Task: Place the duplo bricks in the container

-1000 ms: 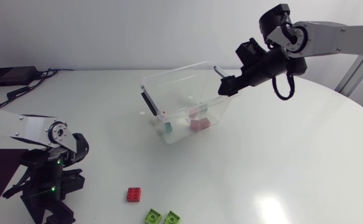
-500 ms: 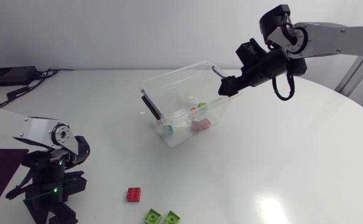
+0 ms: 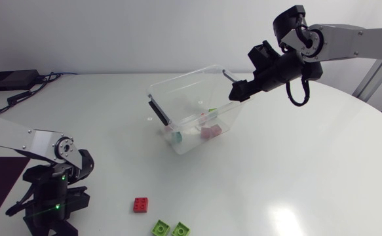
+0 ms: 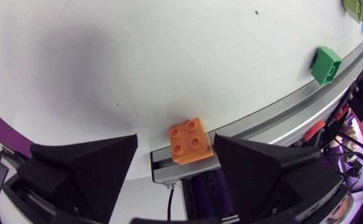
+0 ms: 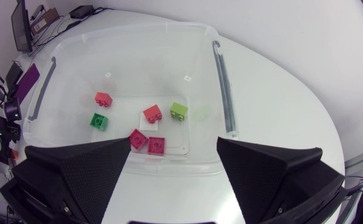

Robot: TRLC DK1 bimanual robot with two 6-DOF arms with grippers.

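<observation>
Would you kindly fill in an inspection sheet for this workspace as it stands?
Surface: white table, glossy.
Job's things: clear container holding six bricks. Loose on the table are a red brick, three green bricks and an orange brick at the table's edge.
Clutter: black box at the far left.
Grippers: left gripper open, with the orange brick between its fingers, untouched. Right gripper open, at the container's rim.
Cables: leads by the box; a loop on the right arm.
Surroundings: a monitor at the far left, a grey metal frame at the right.
</observation>
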